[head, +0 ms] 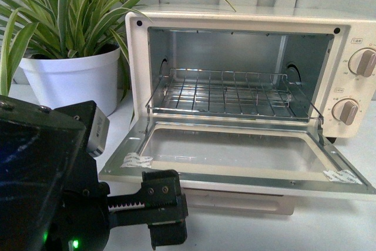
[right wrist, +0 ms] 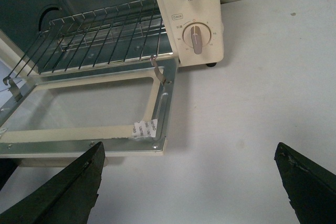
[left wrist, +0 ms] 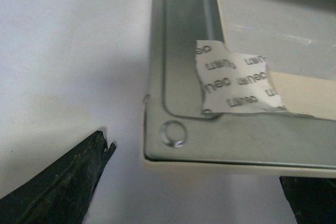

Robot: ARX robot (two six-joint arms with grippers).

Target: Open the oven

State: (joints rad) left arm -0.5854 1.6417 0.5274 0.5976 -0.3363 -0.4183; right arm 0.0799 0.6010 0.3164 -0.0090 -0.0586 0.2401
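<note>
With its glass-windowed door [head: 235, 178] dropped flat toward the near edge of the pale tabletop [head: 294, 233], the cream-white boxy toaster oven [head: 247, 19] sits by the far edge, right of centre, cavity fully exposed. Silver wire rack [head: 229, 92] rests inside and juts slightly past the opening. Two round beige knobs [head: 364, 63] are stacked on the oven's right panel. Pale bar handle [head: 247, 203] shows under the door's lowered front edge. Torn printed tape scraps [head: 136, 160] stick to the door's two front corners. White plastic pot [head: 73, 80] with a green striped leafy plant [head: 64, 4] stands at the far left corner, just beside the oven. Left gripper [left wrist: 197, 162] is near the door's left front corner, black fingers [left wrist: 63, 187] spread apart, gripping nothing, no visible contact with the door. Right gripper [right wrist: 189, 150] hangs over bare tabletop off the door's right front corner, fingers spread wide, empty.
</note>
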